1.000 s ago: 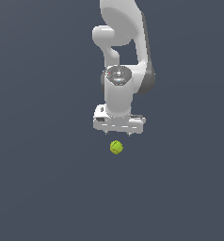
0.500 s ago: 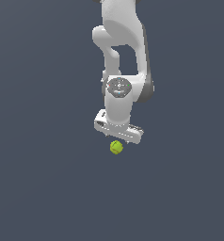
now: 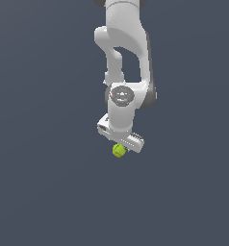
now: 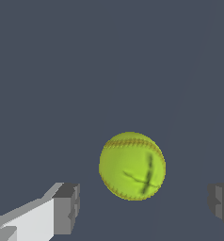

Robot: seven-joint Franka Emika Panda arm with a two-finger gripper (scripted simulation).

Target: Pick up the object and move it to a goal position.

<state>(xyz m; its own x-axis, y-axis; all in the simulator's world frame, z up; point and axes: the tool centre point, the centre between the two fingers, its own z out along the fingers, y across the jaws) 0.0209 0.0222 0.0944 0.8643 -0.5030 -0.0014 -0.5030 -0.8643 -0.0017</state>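
The object is a small yellow-green ball (image 3: 119, 151) with thin reddish-brown seam lines, lying on the dark grey floor. My gripper (image 3: 121, 146) hangs right over it in the exterior view, its hand tilted, with the ball showing just under the hand's lower edge. In the wrist view the ball (image 4: 132, 165) lies between my two fingers, one finger (image 4: 66, 208) on one side and the other finger (image 4: 221, 203) at the picture's edge. The jaws stand wide apart and touch nothing. There is a gap on each side of the ball.
The dark grey floor (image 3: 44, 192) spreads flat all around. No other object, container or goal marker shows in either view.
My arm has come down and tilted its hand over the ball. The gap between hand and ball has closed. The ball has not moved.
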